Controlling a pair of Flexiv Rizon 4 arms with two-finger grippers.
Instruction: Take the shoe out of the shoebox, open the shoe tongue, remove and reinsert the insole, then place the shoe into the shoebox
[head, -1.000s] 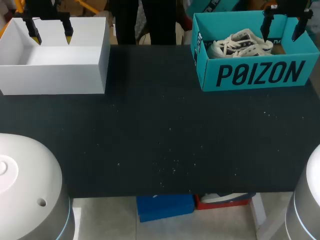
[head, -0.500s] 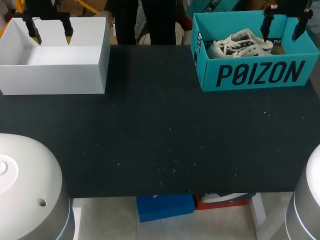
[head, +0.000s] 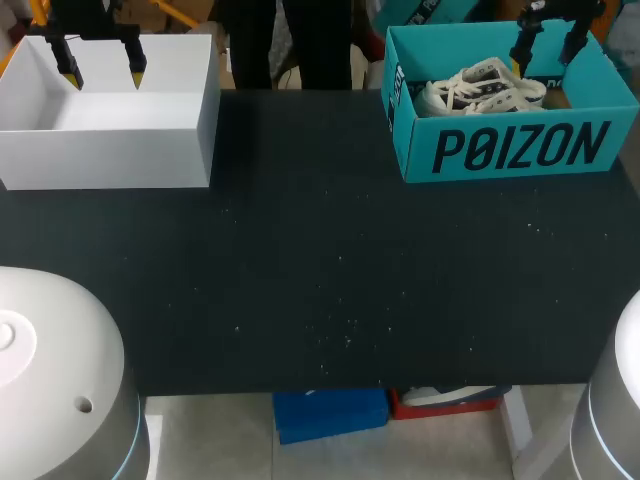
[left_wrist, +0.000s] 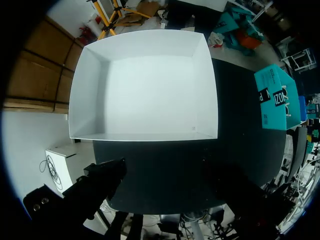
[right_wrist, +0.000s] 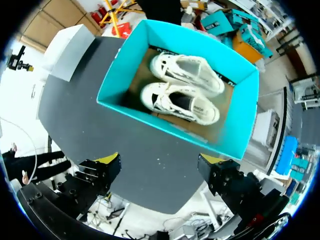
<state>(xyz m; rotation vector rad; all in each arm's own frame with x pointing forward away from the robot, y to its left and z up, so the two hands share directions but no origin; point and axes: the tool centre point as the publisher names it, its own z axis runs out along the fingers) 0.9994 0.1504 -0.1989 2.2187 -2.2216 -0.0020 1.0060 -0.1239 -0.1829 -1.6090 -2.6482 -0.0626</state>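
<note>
Evidently the take-out step is not yet done: the shoes lie in the teal box at the table's far right, and the right jaws, hanging wide above it, should next drop onto one shoe.

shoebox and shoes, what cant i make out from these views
- Insoles: in the right wrist view the shoes are small, and their openings are dark under tongues and laces.
- Shoe soles and lower sides: in the head view the shoebox front wall hides them.
- Shoebox inside: in the left wrist view only a part of it shows, far off.
- Left claw tips: lost in shadow in the left wrist view.
</note>
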